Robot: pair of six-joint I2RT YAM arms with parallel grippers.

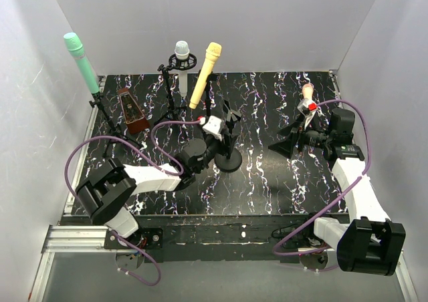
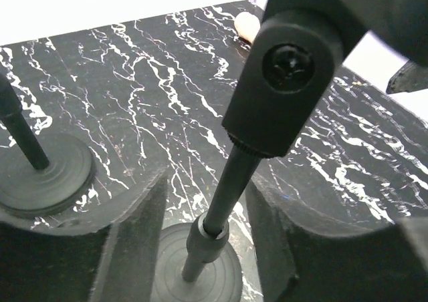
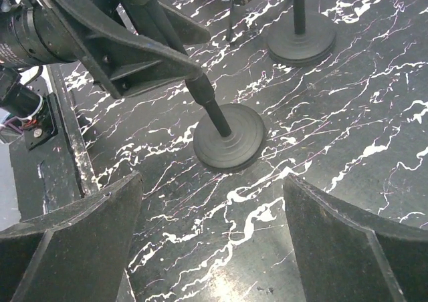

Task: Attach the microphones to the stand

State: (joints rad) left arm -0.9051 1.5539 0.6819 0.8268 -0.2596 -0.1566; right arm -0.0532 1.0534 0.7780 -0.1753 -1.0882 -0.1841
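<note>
Left gripper half-spread astride centre stand pole, ungripped; off-centre squeeze may tip it. Right gripper spread wide, empty.

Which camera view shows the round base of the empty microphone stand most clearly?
The right wrist view: the round base sits whole and unobstructed on the table. The left wrist view shows only part of it, framed by the left gripper. The top view shows it small and dark.
</note>
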